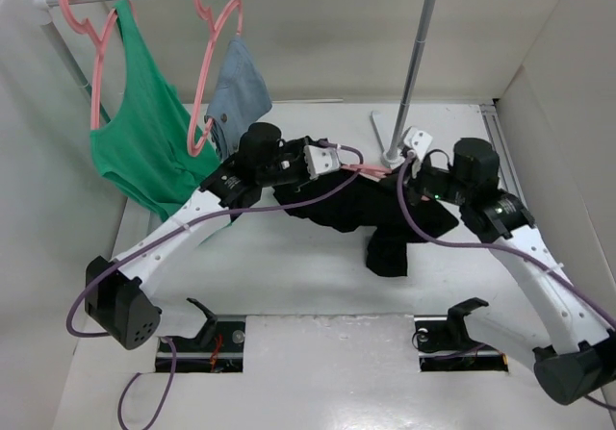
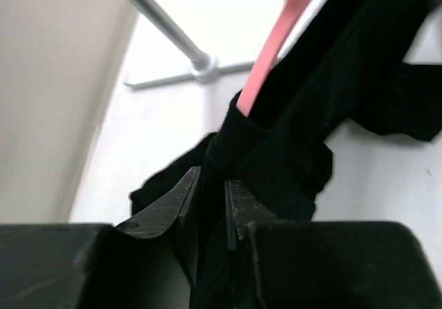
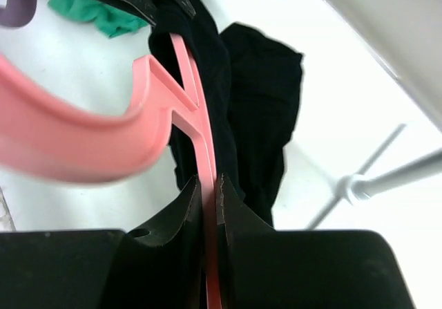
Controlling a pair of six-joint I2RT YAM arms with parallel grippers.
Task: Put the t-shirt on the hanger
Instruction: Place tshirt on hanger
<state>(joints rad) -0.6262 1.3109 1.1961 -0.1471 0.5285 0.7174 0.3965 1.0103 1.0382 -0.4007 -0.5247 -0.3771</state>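
With my left gripper [image 2: 210, 184] nipped narrow on the black t-shirt [image 1: 375, 214] and my right gripper [image 3: 209, 188] clamped on the pink hanger [image 3: 138, 139], both near the rack pole [image 1: 416, 74], a tug could slide the thin hanger free.

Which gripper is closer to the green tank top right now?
Left. The left gripper, clamped on the t-shirt, is right of the green tank top; the right gripper, on the hanger, is farther right.
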